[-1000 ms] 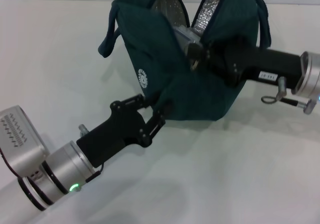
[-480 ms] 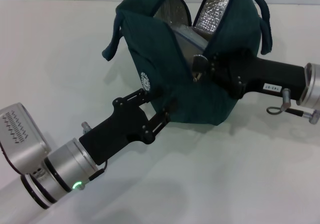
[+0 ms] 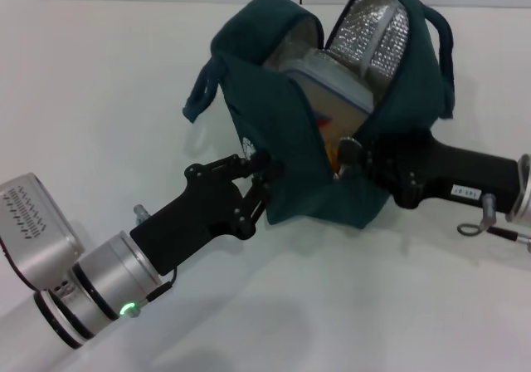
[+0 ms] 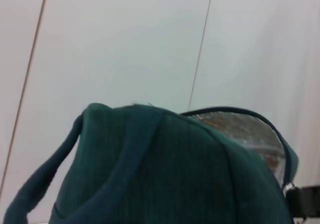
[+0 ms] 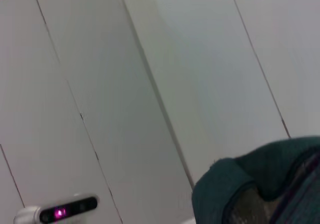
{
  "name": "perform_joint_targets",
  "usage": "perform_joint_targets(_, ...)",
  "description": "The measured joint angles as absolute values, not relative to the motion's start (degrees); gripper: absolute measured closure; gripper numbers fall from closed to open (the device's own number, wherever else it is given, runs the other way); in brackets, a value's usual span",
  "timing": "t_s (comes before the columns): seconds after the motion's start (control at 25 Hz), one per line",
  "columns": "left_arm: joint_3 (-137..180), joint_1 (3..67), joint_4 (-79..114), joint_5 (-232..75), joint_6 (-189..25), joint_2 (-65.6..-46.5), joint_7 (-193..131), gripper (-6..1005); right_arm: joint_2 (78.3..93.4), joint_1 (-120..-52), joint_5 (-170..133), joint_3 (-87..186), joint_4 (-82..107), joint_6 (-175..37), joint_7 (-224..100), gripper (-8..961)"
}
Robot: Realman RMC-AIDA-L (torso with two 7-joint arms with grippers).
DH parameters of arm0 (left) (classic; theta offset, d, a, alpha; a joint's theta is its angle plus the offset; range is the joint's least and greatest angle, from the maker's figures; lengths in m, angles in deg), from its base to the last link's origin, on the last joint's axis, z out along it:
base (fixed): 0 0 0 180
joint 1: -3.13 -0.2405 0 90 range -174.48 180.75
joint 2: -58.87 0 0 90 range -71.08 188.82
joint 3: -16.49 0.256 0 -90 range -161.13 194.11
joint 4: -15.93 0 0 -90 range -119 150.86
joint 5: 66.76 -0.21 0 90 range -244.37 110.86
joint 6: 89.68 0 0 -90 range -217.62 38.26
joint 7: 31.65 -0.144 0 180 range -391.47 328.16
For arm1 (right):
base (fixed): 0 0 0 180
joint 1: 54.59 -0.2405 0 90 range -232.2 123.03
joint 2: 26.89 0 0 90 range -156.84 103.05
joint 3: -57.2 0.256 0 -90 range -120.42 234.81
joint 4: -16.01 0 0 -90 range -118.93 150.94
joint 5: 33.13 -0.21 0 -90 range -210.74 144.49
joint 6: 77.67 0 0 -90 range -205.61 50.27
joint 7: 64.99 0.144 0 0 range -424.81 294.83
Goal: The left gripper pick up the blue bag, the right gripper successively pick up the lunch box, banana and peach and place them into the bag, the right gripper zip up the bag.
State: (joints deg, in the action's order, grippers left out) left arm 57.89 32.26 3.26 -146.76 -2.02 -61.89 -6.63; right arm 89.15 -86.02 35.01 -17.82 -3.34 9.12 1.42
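Note:
The blue bag (image 3: 282,131) stands on the white table with its top gaping, its silver foil lining (image 3: 373,31) showing. Inside it lies the lunch box (image 3: 332,77), and below that shows a sliver of orange-yellow, the banana (image 3: 326,126). The peach is hidden. My left gripper (image 3: 259,173) is shut on the bag's near side fabric below the white logo. My right gripper (image 3: 350,151) is pressed to the low end of the zipper seam and looks shut on the zipper pull. The left wrist view shows the bag (image 4: 165,174) up close; the right wrist view shows only a corner of the bag (image 5: 260,184).
The white table (image 3: 99,81) spreads around the bag on every side. A bag handle (image 3: 203,90) hangs off the left, another handle (image 3: 444,48) off the right. White wall panels fill both wrist views, and my head (image 5: 57,213) shows low in the right wrist view.
The bag and my right gripper have shifted right. My right gripper has slid down and right along the zipper seam. The opening has spread, showing more of the lunch box.

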Motion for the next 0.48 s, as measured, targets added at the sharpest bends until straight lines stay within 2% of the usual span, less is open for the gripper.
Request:
perform_joint_targets(0.16,58.1,32.5,3.4,-147.0,-2.2,-61.89,-6.7,827,89.07,-85.3,36.2,-18.1,-2.5,8.0,1.3,892)
perform_joint_targets(0.36,58.0,32.5,3.4,-147.0,-2.3,-61.89,-6.6,936,88.98,-84.8,38.2,-19.4,-1.4,6.4,1.2,891)
perform_joint_targets(0.48,58.0,32.6,3.5,-146.8,-2.2,-61.89,-6.6,936,88.95,-84.1,38.6,-19.3,-1.2,6.0,1.2,891)
